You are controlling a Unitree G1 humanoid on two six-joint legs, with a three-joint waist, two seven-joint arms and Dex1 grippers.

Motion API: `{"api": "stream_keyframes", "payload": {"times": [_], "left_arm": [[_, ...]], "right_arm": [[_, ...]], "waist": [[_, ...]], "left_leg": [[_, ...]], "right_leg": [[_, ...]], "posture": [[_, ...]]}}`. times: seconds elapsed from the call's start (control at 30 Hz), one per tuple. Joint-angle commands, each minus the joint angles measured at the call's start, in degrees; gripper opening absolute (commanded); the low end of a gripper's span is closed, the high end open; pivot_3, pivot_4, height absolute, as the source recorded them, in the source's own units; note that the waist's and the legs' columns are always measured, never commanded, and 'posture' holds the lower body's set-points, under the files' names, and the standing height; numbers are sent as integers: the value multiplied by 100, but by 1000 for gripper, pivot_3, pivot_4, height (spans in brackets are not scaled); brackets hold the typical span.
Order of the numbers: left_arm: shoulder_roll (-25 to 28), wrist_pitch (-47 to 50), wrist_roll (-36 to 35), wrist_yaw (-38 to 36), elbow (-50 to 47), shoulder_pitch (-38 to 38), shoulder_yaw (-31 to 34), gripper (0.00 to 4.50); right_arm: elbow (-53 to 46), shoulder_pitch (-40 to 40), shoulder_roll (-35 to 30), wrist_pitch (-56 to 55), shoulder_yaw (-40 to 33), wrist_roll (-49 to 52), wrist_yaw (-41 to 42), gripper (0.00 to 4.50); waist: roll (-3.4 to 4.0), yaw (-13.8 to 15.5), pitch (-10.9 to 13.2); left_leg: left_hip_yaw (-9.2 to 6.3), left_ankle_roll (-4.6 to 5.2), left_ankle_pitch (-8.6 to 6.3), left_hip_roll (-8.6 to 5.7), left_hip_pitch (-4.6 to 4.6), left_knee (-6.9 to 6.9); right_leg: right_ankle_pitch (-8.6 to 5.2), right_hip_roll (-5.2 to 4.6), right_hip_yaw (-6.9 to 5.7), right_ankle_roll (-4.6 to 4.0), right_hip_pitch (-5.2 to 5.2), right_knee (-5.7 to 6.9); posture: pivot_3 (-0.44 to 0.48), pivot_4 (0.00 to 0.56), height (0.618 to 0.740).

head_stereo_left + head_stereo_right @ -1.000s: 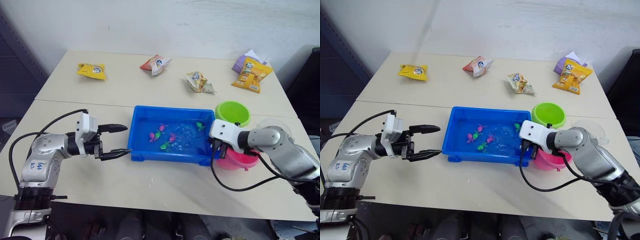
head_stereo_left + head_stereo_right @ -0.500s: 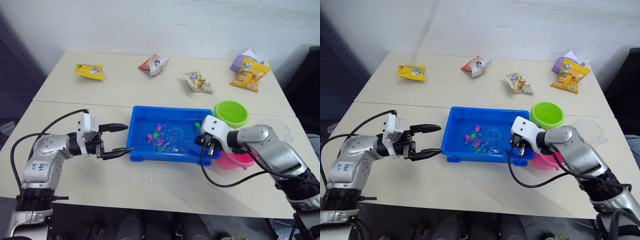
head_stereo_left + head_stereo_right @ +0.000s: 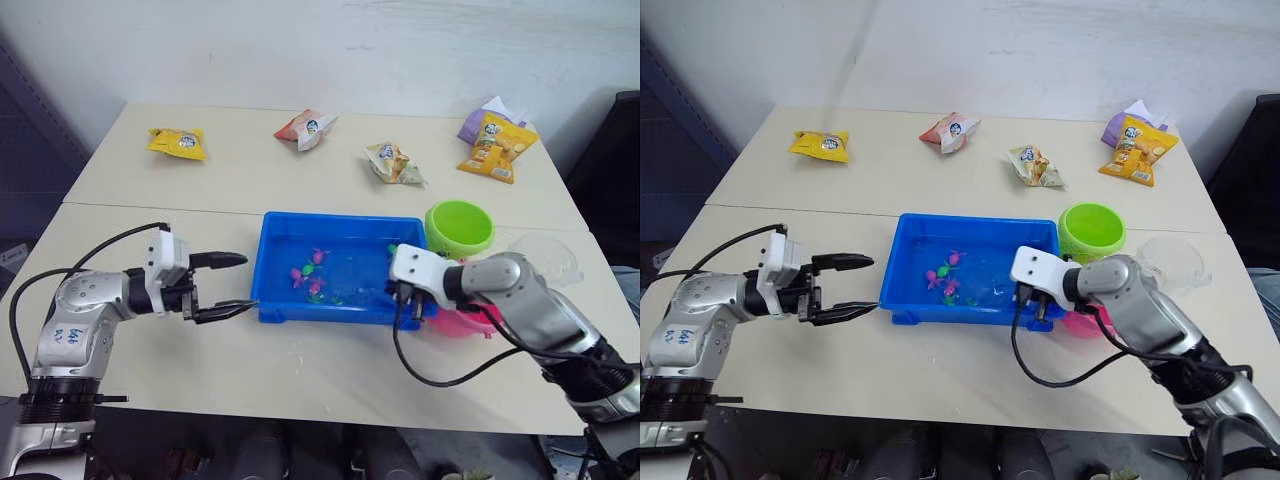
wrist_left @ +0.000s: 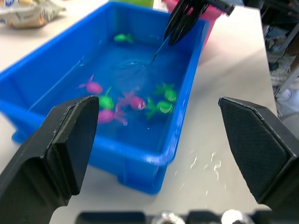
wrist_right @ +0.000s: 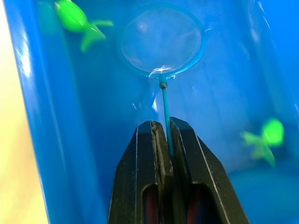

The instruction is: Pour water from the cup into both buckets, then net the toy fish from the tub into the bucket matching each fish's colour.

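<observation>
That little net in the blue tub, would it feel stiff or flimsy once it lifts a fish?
Probably flimsy: the net hangs on a very thin handle, pinched by the right end effector, so it may flex. Its clear mesh looks light, and the fish are tiny, so the load seems small.

My left hand (image 3: 228, 286) hovers low over the bench with its fingers spread wide and nothing between them, while my right hand (image 5: 162, 140), forearm bent inward, has its fingers pinched tight on the net (image 5: 161, 45) handle.

Bright blue tub (image 3: 275, 268) holds pink and green toy fish (image 4: 133, 101); buckets: lime green (image 3: 459, 228), pink (image 3: 468, 321).
</observation>
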Motion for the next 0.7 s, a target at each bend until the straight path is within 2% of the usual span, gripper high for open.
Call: {"api": "stream_keyframes", "payload": {"times": [0.03, 0.33, 0.7], "left_arm": [[73, -110, -32, -44, -37, 74, 110, 4411], [77, -126, -49, 25, -94, 181, 183, 4411], [22, -153, -72, 106, -125, 228, 171, 4411]], "right_arm": [[50, -220, 244, -70, -4, 8, 106, 0], [224, -347, 626, 204, -151, 204, 317, 0], [191, -259, 562, 420, -524, 400, 261, 0]], "waist": [[0, 2, 0], [0, 4, 0], [0, 2, 0]], "left_leg": [[0, 0, 0, 0, -1, -1], [0, 1, 0, -1, -6, 0], [1, 1, 0, -1, -7, -1]], "right_leg": [[0, 0, 0, 0, -1, -1], [0, -1, -1, 0, -6, 1], [0, -1, -1, 0, -9, 3]], "posture": [[0, 150, 738], [0, 150, 738], [0, 150, 738]]}}
